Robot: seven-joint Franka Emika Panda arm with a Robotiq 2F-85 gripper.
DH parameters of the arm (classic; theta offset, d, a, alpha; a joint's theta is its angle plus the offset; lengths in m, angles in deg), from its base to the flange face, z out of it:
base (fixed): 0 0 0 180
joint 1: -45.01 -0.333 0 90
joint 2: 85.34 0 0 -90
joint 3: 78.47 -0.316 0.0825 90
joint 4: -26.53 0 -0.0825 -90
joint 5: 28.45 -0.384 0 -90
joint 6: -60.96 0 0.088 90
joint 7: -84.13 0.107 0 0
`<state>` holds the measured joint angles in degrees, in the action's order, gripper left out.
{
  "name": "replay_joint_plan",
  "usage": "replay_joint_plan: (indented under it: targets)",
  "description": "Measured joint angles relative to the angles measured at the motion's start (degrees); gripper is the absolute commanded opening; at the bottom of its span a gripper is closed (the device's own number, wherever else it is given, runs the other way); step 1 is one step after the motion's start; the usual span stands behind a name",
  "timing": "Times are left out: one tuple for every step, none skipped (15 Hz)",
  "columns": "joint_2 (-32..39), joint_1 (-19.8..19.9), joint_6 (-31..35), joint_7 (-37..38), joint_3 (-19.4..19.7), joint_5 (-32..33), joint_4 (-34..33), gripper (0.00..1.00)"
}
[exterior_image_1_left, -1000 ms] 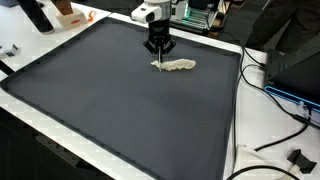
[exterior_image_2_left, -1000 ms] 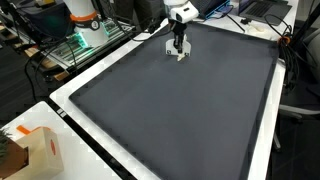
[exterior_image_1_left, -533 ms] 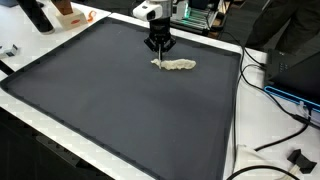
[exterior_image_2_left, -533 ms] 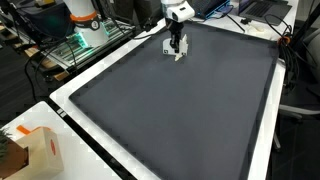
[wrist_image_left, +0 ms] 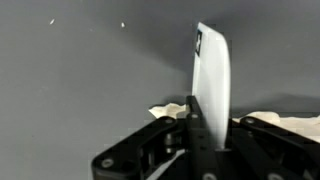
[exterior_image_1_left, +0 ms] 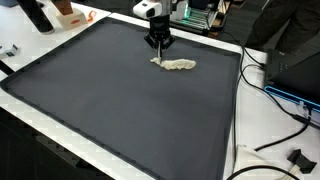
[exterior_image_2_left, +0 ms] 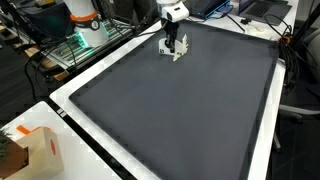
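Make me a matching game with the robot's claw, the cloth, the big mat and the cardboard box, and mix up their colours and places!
Things:
1. gripper
2. cloth
3. mat
4. cardboard box

Colours and places:
A. light brown, off the mat by a corner of the table
B. dark grey, covering most of the table
C. black fingers, over one end of the cloth
D. cream-white, lying on the mat near its far edge

Pairs: 1-C, 2-D, 3-B, 4-A
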<state>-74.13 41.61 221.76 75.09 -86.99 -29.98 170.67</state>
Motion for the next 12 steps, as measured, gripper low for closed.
replay_joint_plan:
  targets:
    - [-0.3, 0.0, 0.0, 0.2, 0.1, 0.0, 0.5, 0.01]
    - [-0.6, 0.0, -0.1, 0.5, 0.2, 0.1, 0.9, 0.01]
    - [-0.9, -0.1, -0.1, 1.2, 0.5, 0.4, 1.3, 0.01]
    - [-1.3, -0.3, -0.4, 2.3, 0.9, 1.2, 1.7, 0.01]
    - [-1.6, -0.7, -1.0, 3.9, 1.4, 2.4, 1.9, 0.01]
    - [-1.9, -1.2, -1.9, 6.1, 2.1, 3.9, 2.0, 0.01]
    - [-2.3, -1.7, -3.2, 8.6, 2.8, 5.6, 2.0, 0.01]
    - [-2.6, -2.2, -4.4, 10.9, 3.4, 7.0, 2.0, 0.01]
    - [-2.9, -2.6, -5.4, 12.7, 3.7, 8.0, 2.0, 0.01]
    - [-3.1, -2.8, -6.2, 13.2, 3.8, 8.1, 2.0, 0.01]
    - [-3.3, -2.9, -6.7, 13.3, 3.8, 8.1, 2.0, 0.01]
    - [-3.4, -2.9, -7.2, 13.1, 3.6, 7.9, 1.9, 0.01]
